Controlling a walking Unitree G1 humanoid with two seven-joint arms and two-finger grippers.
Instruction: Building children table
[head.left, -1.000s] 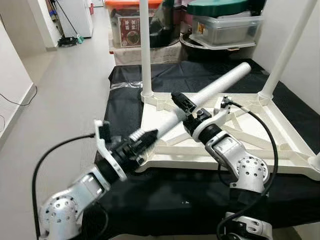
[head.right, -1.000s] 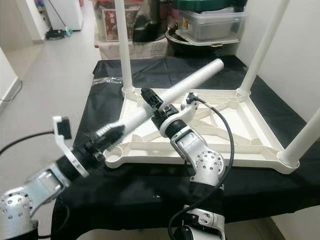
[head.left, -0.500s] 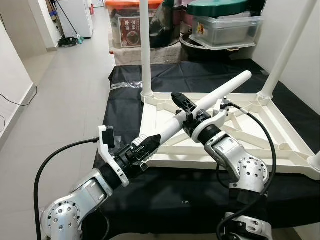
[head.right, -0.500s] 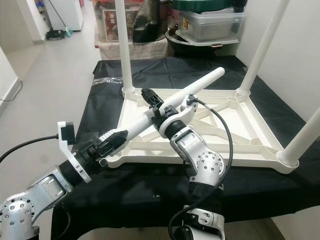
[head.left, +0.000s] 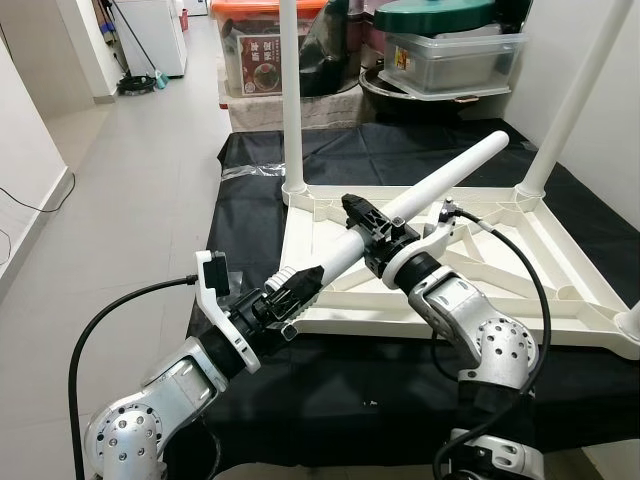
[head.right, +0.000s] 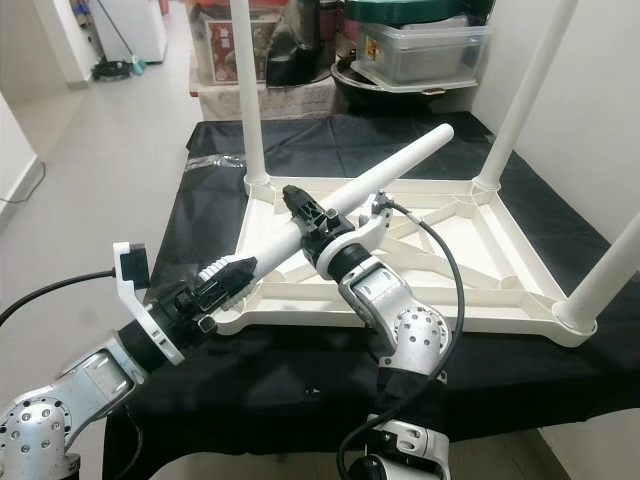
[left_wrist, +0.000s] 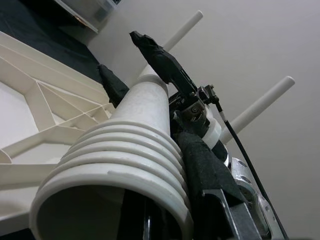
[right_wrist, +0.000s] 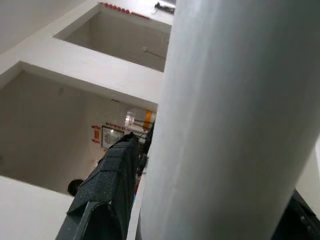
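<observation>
Black-draped table (head.left: 250, 215) in a hallway carries the upside-down white tabletop (head.left: 520, 270), three legs already standing in its corners. Nearest, left claw (head.left: 300, 290) clamps the ribbed end of the loose leg (head.left: 440, 185) over the empty near-left corner; right claw (head.left: 365, 220) is open around mid-shaft, far end angled up. Leg looks like hollow plastic: light, stiff, slick. Ribs give best purchase. Storage bins (head.left: 455, 45) sit behind.

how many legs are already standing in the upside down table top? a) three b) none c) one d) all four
a) Three white legs stand upright in corner sockets of the upturned table top, while the fourth leg is tilted, held by the left end effector at its threaded end, with the right end effector open around mid-shaft.
</observation>
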